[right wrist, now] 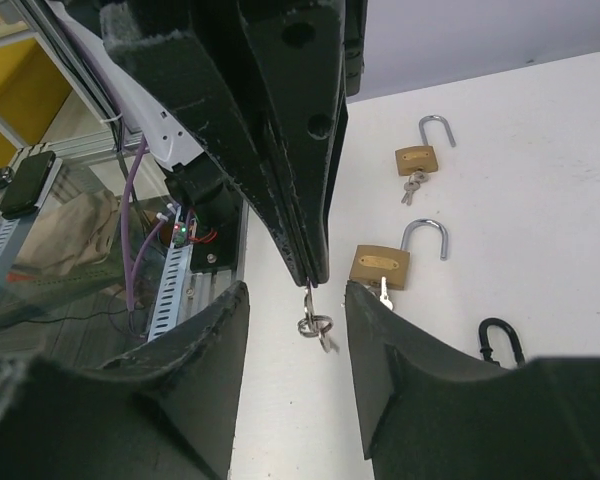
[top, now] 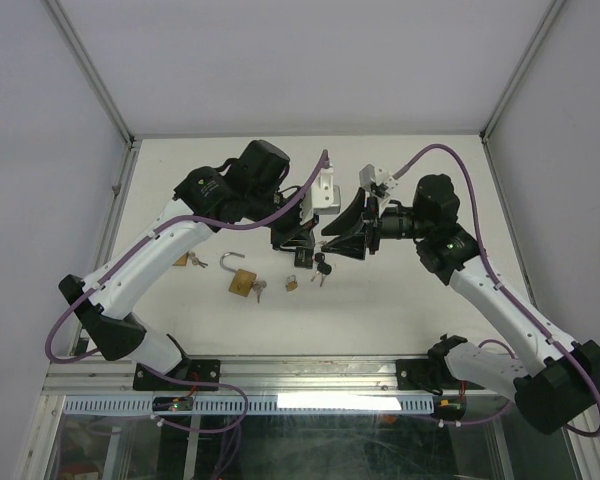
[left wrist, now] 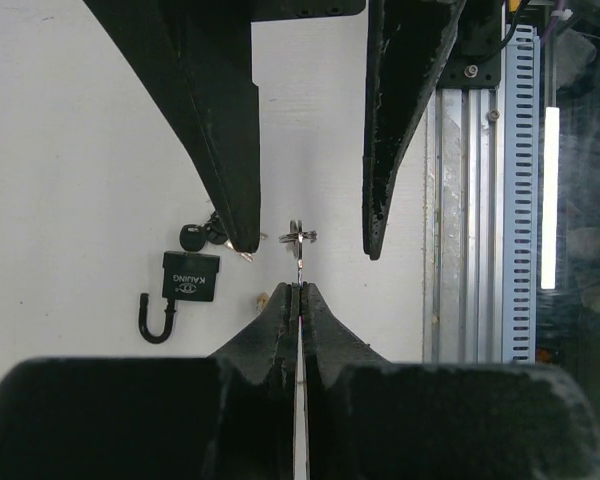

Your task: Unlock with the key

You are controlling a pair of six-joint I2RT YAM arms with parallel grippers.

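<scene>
My left gripper [left wrist: 298, 288] is shut on a small silver key [left wrist: 298, 262] whose ring [left wrist: 298, 237] hangs out past the fingertips. In the right wrist view the key ring [right wrist: 316, 326] dangles below the left gripper's closed tips, between the fingers of my open right gripper [right wrist: 296, 300]. In the top view the left gripper [top: 302, 240] and right gripper [top: 338, 240] face each other, almost touching. A black padlock [left wrist: 190, 275] with an open shackle lies on the table below, with black-headed keys [left wrist: 195, 237] beside it.
A brass padlock [right wrist: 380, 266] with an open shackle and a key in it, and a second open brass padlock [right wrist: 417, 159], lie on the white table. In the top view the larger brass padlock [top: 242, 281] and a small one [top: 292, 283] lie near the grippers. A metal rail [left wrist: 470, 200] runs along the table's near edge.
</scene>
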